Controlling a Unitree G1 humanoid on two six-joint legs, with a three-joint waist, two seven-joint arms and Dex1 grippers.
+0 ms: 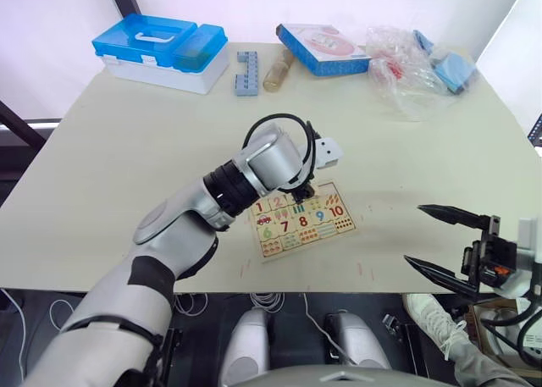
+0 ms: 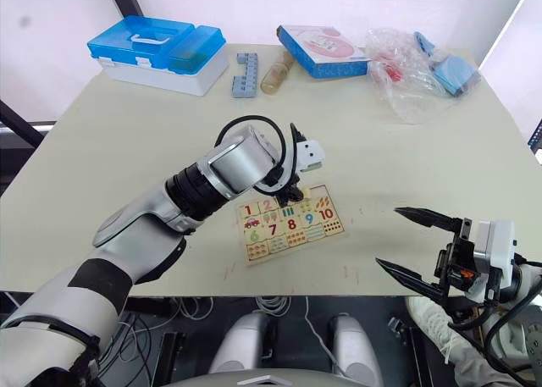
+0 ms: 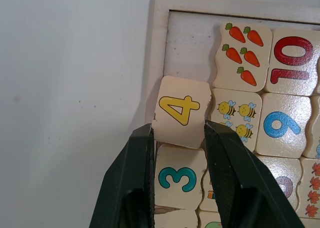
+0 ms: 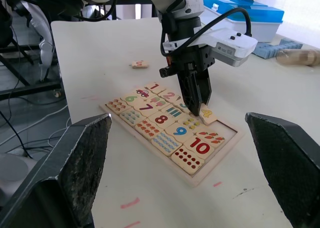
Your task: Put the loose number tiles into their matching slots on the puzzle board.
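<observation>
The puzzle board (image 1: 310,245) lies near the table's front edge, with most of its tiles seated. My left gripper (image 1: 306,190) points down over its far end and is shut on the yellow 4 tile (image 3: 181,109). That tile sits tilted, one edge against the board's rim (image 3: 159,38), just past the seated 3 (image 3: 177,178). A bare slot (image 3: 190,43) lies beyond it, beside the carrots tile. Another loose number tile (image 4: 139,64) rests on the table beyond the board's other end. My right gripper (image 1: 414,233) hovers open at the front right, off the board.
Along the far edge stand a blue-lidded box (image 1: 161,52), a blue block (image 1: 246,72), a wooden cylinder (image 1: 278,70), a blue-edged box with a pink picture (image 1: 322,48) and a crumpled plastic bag (image 1: 406,74).
</observation>
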